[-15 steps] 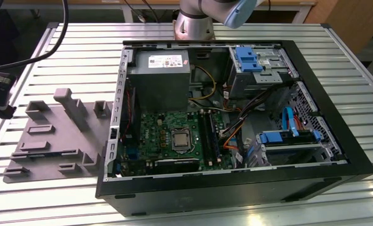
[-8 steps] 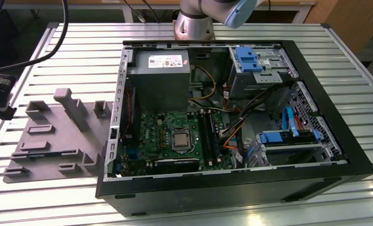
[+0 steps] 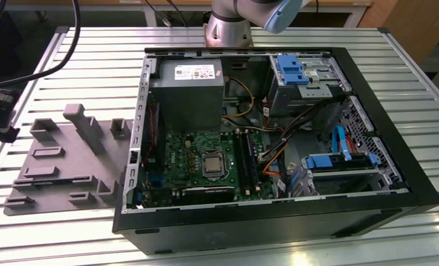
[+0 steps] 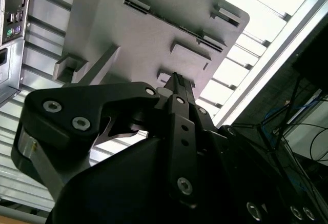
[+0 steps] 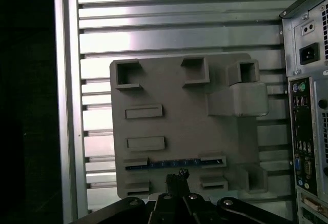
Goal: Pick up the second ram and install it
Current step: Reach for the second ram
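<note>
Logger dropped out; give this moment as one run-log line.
gripper: over grey holder tray | second ram: on edge in tray slot, not held | install: not done

Second ram (image 5: 171,164), seemingly on tray (image 5: 174,106)

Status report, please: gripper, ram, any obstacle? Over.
Gripper above tray, close to ram. Ram lying in tray slot, not installed. No obstacle seen.
</note>
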You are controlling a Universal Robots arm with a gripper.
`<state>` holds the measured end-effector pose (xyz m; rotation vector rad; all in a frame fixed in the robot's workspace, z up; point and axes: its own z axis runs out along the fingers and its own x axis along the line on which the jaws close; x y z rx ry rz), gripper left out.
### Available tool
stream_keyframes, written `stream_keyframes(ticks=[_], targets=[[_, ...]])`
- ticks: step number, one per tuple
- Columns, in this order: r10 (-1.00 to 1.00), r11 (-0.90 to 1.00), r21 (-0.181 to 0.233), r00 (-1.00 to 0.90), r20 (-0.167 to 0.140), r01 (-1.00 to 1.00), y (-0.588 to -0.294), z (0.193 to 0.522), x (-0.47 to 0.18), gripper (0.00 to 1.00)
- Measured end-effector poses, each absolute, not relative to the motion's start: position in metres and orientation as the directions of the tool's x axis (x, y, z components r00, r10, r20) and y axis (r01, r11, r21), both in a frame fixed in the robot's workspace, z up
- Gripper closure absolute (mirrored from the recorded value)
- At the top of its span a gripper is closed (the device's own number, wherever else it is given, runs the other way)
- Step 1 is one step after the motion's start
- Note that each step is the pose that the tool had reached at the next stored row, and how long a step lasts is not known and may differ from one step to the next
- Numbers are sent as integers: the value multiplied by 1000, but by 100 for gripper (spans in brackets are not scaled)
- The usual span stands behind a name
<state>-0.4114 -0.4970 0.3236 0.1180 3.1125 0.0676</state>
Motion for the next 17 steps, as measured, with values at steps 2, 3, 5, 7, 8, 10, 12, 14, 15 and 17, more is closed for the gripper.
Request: stream_keyframes(ticks=[2,3,5,7,8,10,12,14,15,17], targets=[[76,996,44,-997,-24,75,-497,323,-412,89],[76,996,44,-997,-25,75,-497,322,-412,89],[76,996,44,-997,-24,75,-498,322,-412,89],[76,996,44,-997,-24,75,-498,321,-412,89],[76,996,44,-997,-24,75,-498,320,-412,89],[76,996,44,-997,-24,75,-498,319,-412,89],[76,996,44,-997,-24,75,-498,318,-412,89],[76,996,44,-997,-24,75,-498,317,-412,89],[76,996,44,-997,-24,75,-498,317,-412,89],[76,996,44,-997,-24,75,-499,316,-412,89]])
